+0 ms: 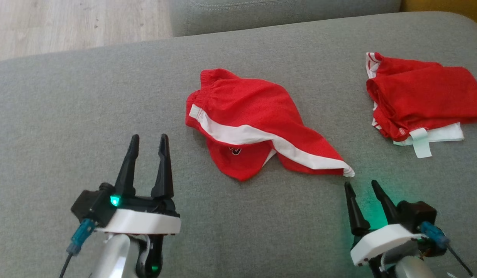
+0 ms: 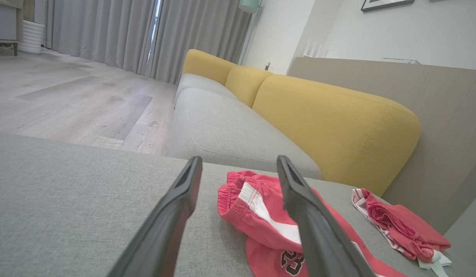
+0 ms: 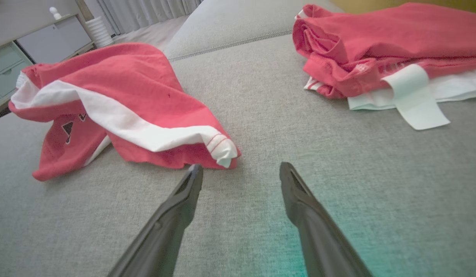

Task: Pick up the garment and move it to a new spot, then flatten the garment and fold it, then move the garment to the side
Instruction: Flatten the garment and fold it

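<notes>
Your left gripper (image 1: pixel 149 136) and right gripper (image 1: pixel 360 183) hover empty, jaws apart. The red shorts (image 1: pixel 257 119) lie crumpled, hem just beside the right one.

home living room, sofa (image 2: pixel 230 127), curtains (image 2: pixel 118 34)

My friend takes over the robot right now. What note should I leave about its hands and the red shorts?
Left gripper: open, empty, above the grey cushion, left of the red shorts.
Right gripper: open, empty, fingertips just short of the shorts' white-striped corner.
Shorts: crumpled in the middle of the cushion, not held.
A folded red garment lies off to the right.
Done: nothing certain for these shorts; whether they were already moved cannot be told.
Left: grasp them, flatten, fold, move them aside.
</notes>
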You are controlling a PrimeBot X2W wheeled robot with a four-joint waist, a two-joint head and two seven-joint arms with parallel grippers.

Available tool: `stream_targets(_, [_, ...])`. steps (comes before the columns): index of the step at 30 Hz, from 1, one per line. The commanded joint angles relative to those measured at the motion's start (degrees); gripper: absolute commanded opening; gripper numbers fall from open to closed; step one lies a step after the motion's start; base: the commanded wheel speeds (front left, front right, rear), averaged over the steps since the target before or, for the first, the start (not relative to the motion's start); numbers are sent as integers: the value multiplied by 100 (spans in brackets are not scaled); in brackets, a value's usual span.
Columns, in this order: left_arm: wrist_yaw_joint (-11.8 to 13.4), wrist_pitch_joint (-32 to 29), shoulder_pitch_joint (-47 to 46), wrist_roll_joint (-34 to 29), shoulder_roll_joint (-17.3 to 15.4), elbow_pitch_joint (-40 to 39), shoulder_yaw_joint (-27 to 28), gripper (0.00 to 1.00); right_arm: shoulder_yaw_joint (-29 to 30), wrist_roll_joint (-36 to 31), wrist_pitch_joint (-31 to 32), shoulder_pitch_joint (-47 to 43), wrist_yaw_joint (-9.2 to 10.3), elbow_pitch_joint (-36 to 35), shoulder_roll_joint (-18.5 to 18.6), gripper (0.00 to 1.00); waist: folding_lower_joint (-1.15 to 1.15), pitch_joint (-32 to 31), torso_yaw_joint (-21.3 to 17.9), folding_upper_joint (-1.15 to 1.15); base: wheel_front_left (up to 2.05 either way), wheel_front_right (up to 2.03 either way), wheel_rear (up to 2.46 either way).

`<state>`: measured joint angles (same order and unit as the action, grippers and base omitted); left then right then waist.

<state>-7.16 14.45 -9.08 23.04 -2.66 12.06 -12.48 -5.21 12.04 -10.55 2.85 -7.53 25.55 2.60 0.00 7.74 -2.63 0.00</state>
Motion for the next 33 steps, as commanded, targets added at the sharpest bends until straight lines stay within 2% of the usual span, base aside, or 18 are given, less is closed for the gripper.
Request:
stream_targets(1, [-32, 55, -151, 9, -24, -161, 143, 100, -160, -93, -4, 202, 4, -104, 28, 100, 0, 8, 18, 0, 0, 0, 0])
stream_targets(9, [-33, 55, -230, -6, -43, -144, 115, 100, -106, -696, -11, 566, 4, 182, 28, 100, 0, 115, 130, 0, 0, 0, 0])
stream_targets(20, [-33, 55, -256, 24, -46, -107, 122, 100, 59, -1025, -63, 686, 4, 302, 28, 100, 0, 151, 248, 0, 0, 0, 0])
stream_targets(21, [-33, 55, -254, 26, -46, -106, 123, 100, 62, -1038, -64, 686, 4, 299, 28, 96, 0, 149, 249, 0, 0, 0, 0])
stream_targets(23, [-33, 55, -254, 29, -44, -101, 126, 100, 62, -1054, -61, 691, 4, 285, 28, 40, 0, 146, 251, 0, 0, 0, 0])
stream_targets(24, [-33, 55, -256, 30, -44, -99, 126, 100, 59, -1063, -58, 694, 4, 275, 28, 0, 0, 147, 253, 0, 0, 0, 0])
stream_targets(33, [-33, 55, -265, 41, -43, -102, 169, 100, 80, -1188, 19, 662, 4, 146, 28, 0, 0, 149, 222, 0, 0, 0, 0])
